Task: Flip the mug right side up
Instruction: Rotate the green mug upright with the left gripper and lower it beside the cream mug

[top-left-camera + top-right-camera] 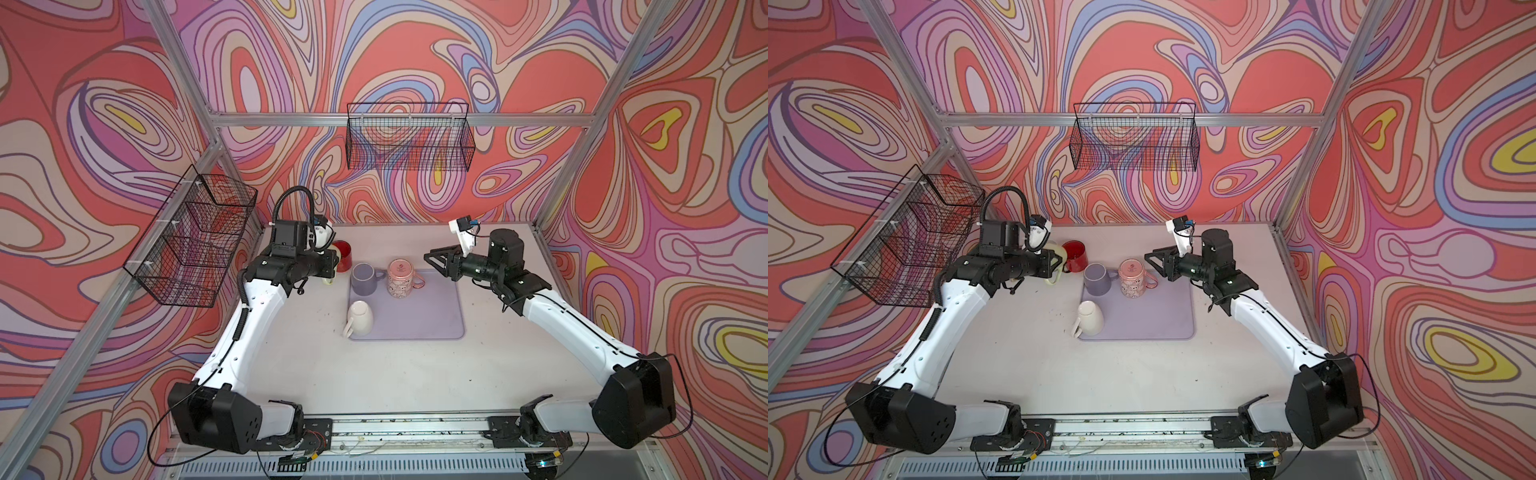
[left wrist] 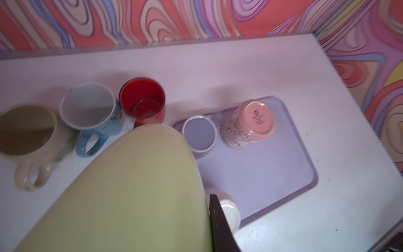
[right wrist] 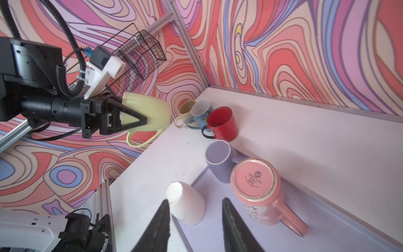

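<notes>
Inspecting mid-turn, we find the left gripper [image 3: 141, 121] clamped on the yellow mug [image 3: 152, 113], held sideways in the air over the table's [image 1: 415, 374] far left corner. The right gripper [image 1: 430, 259] stands apart, empty. Next, in our judgement: roll the mouth upward, then lower it beside the red mug [image 3: 222, 124].

Your mug [image 3: 150, 112] is pale yellow-green and glossy, with a slightly flared body and a thin loop handle. It's up off the worktop [image 1: 1142, 374], lying on its side and roughly level, with the handle hanging underneath. The left gripper [image 3: 141, 117] has it pinched at one end, one of the fingers [image 3: 142, 121] lying across its outer wall. From above you'll find it over the far left part of the worktop. In the left wrist view its smooth side fills the foreground.
</notes>
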{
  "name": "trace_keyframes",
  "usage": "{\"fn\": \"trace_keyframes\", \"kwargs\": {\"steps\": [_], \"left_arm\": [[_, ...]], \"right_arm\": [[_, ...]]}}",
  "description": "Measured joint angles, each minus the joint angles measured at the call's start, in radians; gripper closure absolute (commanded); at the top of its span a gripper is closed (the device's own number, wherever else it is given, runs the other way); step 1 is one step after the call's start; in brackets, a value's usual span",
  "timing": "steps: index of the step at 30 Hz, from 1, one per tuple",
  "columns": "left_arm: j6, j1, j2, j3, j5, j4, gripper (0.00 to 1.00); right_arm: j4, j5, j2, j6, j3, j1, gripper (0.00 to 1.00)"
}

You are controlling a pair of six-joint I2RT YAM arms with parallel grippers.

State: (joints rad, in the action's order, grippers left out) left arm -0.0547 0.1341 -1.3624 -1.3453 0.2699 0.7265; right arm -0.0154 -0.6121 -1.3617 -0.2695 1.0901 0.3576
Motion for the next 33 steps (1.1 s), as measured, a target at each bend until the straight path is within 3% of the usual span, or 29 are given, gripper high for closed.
{"fn": "trace_keyframes", "kwargs": {"steps": [9,20,33], "left_arm": [[0.02,-0.061,-0.142,0.126,-0.112,0.103,1.0],[0.059,-0.063,-0.381,-0.024,-0.219,0.103,1.0],[0.099,-0.075,-0.586,-0.182,-0.218,0.105,1.0]], "right_arm": [[-0.055,0.154,-0.002,0.007,0.0,-0.028,0.61],[-0.055,0.191,-0.003,0.002,-0.043,-0.029,0.62],[-0.038,0.191,-0.001,-0.024,-0.081,-0.029,0.62]]}}
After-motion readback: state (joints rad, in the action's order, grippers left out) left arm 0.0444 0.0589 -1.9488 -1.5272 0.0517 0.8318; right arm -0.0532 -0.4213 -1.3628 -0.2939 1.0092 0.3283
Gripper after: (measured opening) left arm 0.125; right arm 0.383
